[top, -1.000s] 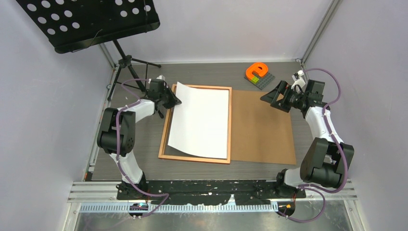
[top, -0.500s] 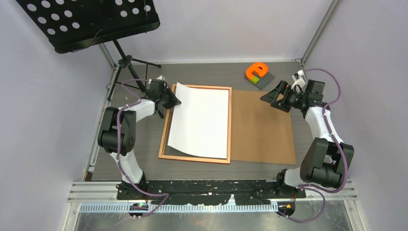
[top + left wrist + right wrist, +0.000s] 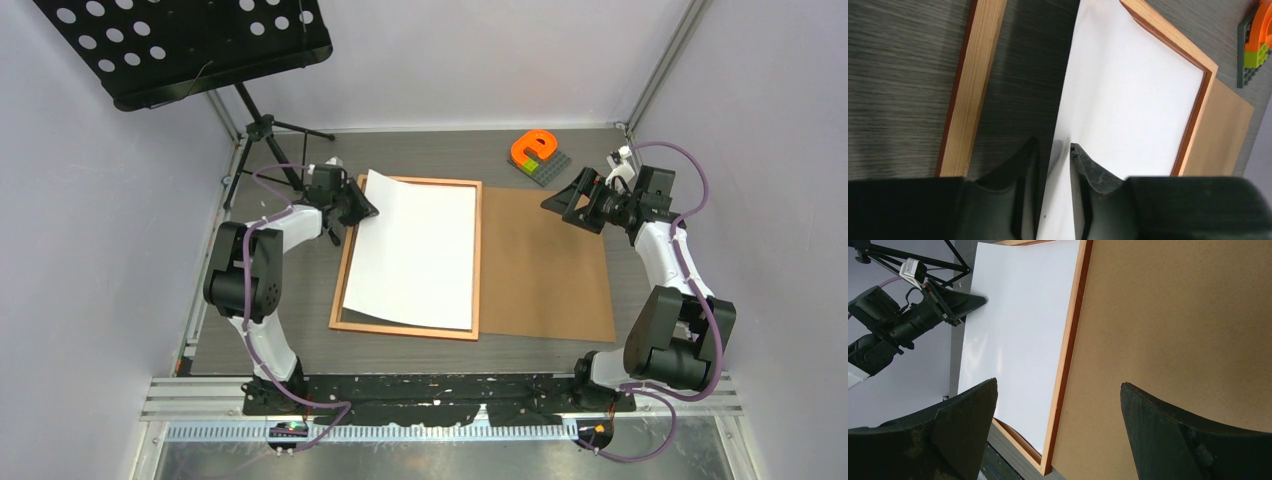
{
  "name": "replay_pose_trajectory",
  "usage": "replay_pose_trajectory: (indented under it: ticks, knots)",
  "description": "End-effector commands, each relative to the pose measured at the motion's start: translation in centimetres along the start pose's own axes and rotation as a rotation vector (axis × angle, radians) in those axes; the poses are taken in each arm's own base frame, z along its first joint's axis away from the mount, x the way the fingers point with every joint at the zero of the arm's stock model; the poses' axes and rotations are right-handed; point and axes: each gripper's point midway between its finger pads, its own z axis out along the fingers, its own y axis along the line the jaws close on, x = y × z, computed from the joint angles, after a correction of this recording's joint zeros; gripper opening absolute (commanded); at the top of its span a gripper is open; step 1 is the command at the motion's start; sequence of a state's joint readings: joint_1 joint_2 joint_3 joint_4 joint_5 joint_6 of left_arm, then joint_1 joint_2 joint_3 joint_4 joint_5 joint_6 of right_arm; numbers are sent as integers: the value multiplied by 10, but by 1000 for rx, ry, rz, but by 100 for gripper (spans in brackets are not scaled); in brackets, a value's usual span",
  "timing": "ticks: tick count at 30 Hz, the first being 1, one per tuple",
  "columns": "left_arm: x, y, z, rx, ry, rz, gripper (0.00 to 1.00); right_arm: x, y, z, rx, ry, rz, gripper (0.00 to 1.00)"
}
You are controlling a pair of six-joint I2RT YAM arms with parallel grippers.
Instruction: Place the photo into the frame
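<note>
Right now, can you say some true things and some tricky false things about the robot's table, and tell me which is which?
1. The photo lies white side up. True.
2. The right gripper holds the photo. False: it hangs open above the brown board, holding nothing.
3. The orange toy sits inside the frame. False: it sits on a grey plate outside the frame.
4. The photo's left edge is between the fingers of the left gripper. True.
</note>
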State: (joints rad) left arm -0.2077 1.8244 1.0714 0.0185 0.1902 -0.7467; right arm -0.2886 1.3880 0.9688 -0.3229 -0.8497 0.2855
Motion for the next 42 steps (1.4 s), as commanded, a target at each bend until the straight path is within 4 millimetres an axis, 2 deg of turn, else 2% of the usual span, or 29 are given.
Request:
replay_pose_trajectory:
  ticks: [1,8,11,19,25,29,31,34,39,42]
  knots:
    - [-17,-11,0,9,-33,21,32,-7,5,0,-10,-17,-44,99]
    - [-15,-7,-3,-23,-22,22,63,-6,4,0,-9,-15,-42,100]
    - [-17,-4,-6,-44,-27,27,71,-6,4,0,-10,-14,-41,100]
    - [-23,-1,-19,-81,-61,49,78,-5,1,2,-6,-8,-36,100]
    - [-32,-9,-30,-61,-98,88,84,-8,-1,3,3,-5,-46,100]
    - [-30,-13,-37,-49,-115,147,90,-9,-5,3,22,13,-75,100]
    - [-25,-14,-38,-40,-111,178,96,-8,-11,3,44,22,-102,100]
    - [-14,-23,-38,-5,-86,232,97,-3,-25,5,87,39,-136,100]
    - [12,-48,-36,58,-35,363,98,6,-40,10,113,102,-138,100]
    - [34,-69,-37,116,7,438,97,12,-45,10,115,141,-157,100]
